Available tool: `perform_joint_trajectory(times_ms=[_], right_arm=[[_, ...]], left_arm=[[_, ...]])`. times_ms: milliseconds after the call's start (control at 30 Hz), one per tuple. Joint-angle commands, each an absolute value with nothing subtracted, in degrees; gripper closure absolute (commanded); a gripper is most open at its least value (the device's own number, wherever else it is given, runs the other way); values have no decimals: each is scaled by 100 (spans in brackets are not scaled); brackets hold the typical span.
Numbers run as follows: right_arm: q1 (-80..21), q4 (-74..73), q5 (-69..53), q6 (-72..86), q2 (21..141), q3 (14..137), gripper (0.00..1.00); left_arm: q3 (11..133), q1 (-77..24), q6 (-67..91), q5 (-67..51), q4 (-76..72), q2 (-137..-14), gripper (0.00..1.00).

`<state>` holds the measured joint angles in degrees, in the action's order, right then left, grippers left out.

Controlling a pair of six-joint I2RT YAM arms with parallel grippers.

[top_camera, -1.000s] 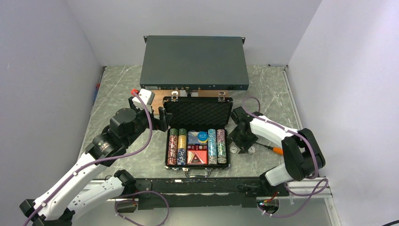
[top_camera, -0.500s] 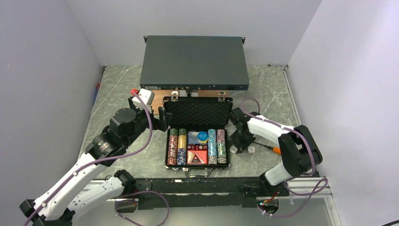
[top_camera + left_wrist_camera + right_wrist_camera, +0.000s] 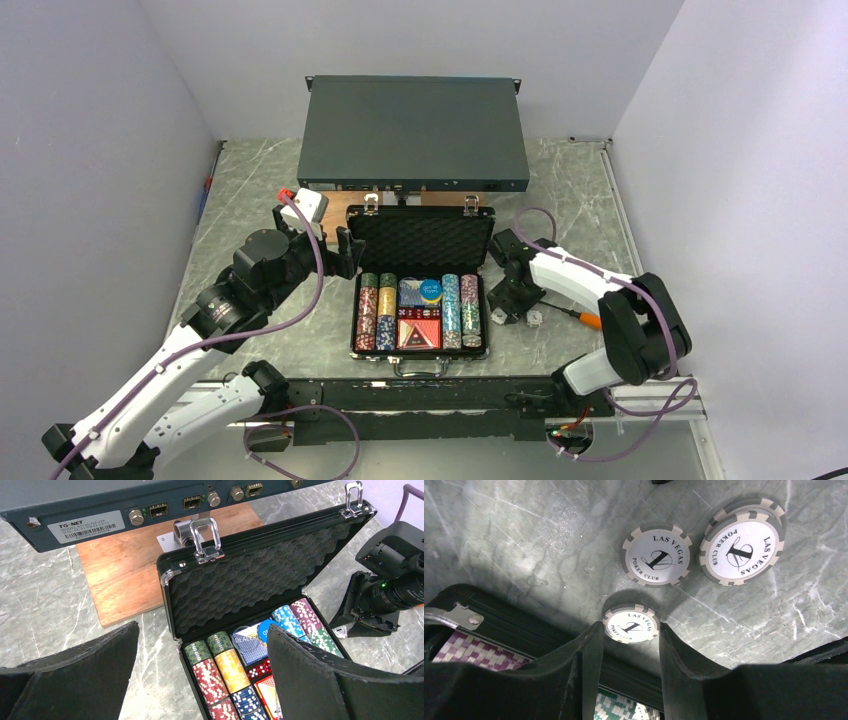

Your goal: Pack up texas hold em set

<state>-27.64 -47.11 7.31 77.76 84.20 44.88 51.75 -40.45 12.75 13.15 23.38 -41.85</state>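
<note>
Bright even light, soft shadows, sharp focus

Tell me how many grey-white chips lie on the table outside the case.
3 at least: the nearest chip between the fingertips of the right gripper, beside the case; the middle chip beyond it; the far chip, which seems to cover a fourth.

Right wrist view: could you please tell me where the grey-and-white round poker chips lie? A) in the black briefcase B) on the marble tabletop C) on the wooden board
B: the grey-and-white round poker chips rest on the grey marble tabletop, outside the black ribbed briefcase, one between the fingers of the right end effector.
</note>
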Motion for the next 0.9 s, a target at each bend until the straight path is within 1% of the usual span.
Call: perform_joint_trajectory(times_ms=[0, 133, 300, 600, 867], right_arm=[[-2747, -4976, 950, 7834, 8099, 4514, 75], [-2724, -5100, 992, 7790, 7938, 4567, 77], [-2567, -5287, 1111, 7685, 7652, 4535, 78], [-1561, -5490, 1320, 7090, 7011, 4149, 78], [-1283, -5229, 1329, 6798, 7132, 3985, 77]], left_arm=[[5232, -4025, 1249, 1213, 2156, -4159, 1], [5231, -4020, 1251, 1204, 2155, -4182, 1], [5233, -4020, 1260, 1193, 2155, -4201, 1], [5224, -4025, 1266, 1156, 2144, -4199, 1], [5229, -4025, 1259, 1183, 2143, -4219, 1]])
